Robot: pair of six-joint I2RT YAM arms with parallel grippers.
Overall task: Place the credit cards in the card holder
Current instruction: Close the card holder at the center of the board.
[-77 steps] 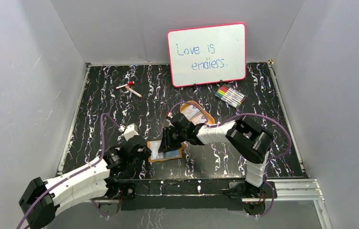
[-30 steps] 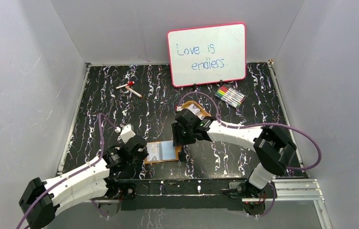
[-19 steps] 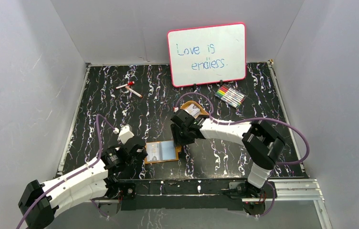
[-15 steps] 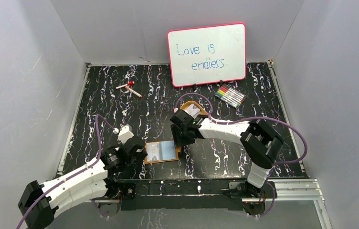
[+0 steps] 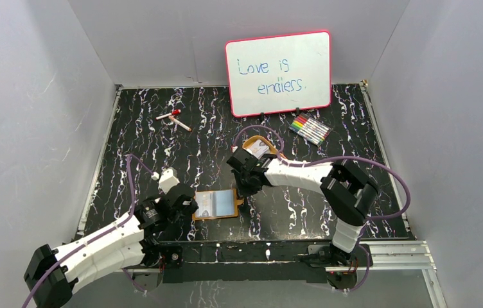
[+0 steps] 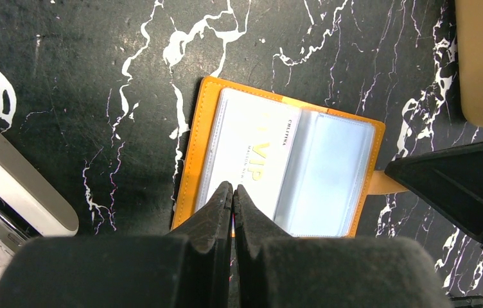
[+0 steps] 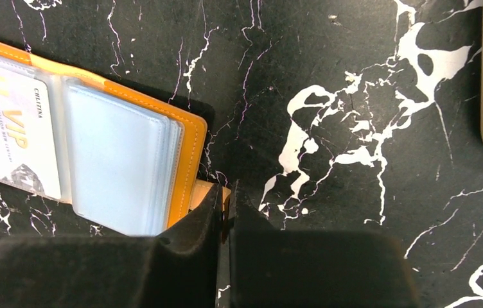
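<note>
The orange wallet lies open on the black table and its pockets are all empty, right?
Not all empty. The orange wallet lies open on the black table, but one clear pocket holds a white card marked VIP. The left wrist view shows it.

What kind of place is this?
Probably a robot test booth, not a home or an office. Plain grey walls close in a small black marbled table, two arms are bolted at its near edge, and a whiteboard and markers sit there as props.
</note>
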